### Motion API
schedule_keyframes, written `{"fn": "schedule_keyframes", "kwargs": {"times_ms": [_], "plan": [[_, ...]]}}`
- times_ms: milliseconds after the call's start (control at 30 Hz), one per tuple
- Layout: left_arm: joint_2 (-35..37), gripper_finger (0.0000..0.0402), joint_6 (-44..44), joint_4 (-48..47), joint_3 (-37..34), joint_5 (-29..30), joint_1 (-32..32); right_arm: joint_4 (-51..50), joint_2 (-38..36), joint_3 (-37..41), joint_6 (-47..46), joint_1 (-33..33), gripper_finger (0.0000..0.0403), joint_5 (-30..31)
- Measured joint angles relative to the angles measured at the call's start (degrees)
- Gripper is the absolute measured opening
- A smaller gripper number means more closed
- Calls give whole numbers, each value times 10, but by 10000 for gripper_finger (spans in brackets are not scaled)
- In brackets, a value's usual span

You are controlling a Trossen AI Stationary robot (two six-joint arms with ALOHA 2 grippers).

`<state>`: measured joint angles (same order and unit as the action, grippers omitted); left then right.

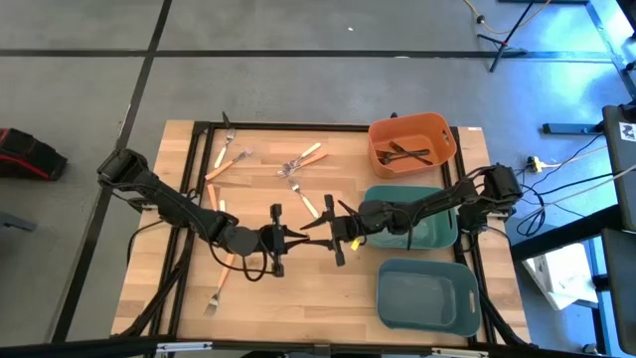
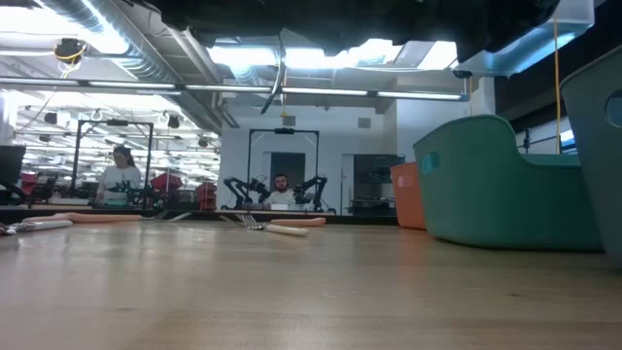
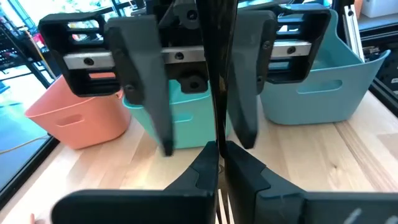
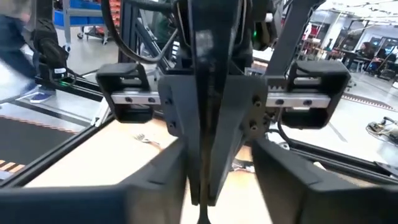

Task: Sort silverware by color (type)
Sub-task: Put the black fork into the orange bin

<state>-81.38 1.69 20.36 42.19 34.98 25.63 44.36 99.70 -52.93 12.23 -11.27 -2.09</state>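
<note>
With both grippers meeting mid-bench, left gripper (image 1: 279, 240) looks clamped on a thin dark fork (image 3: 217, 81); right gripper (image 1: 335, 231) half open and closing around it — handover misalignment could drop it short of the orange plastic bin (image 1: 449, 139).

Both arms were dark, near-black, built of rounded jointed segments with black cables trailing along them. The left claw (image 1: 277, 240) and the right claw (image 1: 329, 228) each carried a black crossbar with a bright silver rail fastened by small dark screws. Their fingers (image 3: 149, 93) were matte charcoal, long and tapering. Something yellow marked the right arm's wrist.
</note>
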Motion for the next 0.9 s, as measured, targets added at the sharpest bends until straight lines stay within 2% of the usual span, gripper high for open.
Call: {"fn": "schedule_keyframes", "kwargs": {"times_ms": [167,233,367,533,667,900], "plan": [[0,14,-14,-2,0,0,0,-1,0,0,2,0,31,-1],[0,16,-18,-1,0,0,0,-1,0,0,2,0,10,-2],[0,44,-14,-5,0,-1,0,-8,0,0,2,0,20,0],[0,94,-31,-27,0,-1,0,-16,-2,0,3,0,5,12],[0,111,-46,-74,0,-2,3,-72,-30,0,4,0,12,61],[0,113,-61,-106,0,-2,3,-210,-117,0,28,0,6,165]]}}
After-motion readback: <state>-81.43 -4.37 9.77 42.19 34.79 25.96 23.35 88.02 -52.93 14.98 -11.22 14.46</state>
